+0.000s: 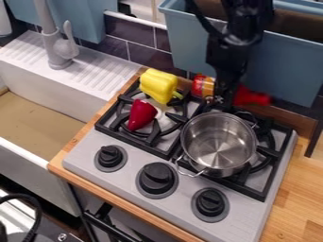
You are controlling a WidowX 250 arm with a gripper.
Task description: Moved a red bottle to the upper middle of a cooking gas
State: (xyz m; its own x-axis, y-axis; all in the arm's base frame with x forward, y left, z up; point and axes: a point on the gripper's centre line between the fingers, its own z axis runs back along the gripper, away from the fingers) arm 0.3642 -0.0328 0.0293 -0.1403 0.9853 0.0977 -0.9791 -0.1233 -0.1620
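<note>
The gripper [221,97] hangs at the upper middle of the stove [180,177], just behind the steel pot. A red bottle [204,86] lies on its side at the stove's back edge, its labelled part to the left of the gripper and its plain red end to the right. The gripper covers the bottle's middle, and whether it holds the bottle is hidden.
The steel pot [217,142] stands on the right burner. A yellow pepper [159,85] and a red cone-shaped piece [142,115] lie on the left burner. Blue bins [284,66] rise behind; a sink [47,123] is at left.
</note>
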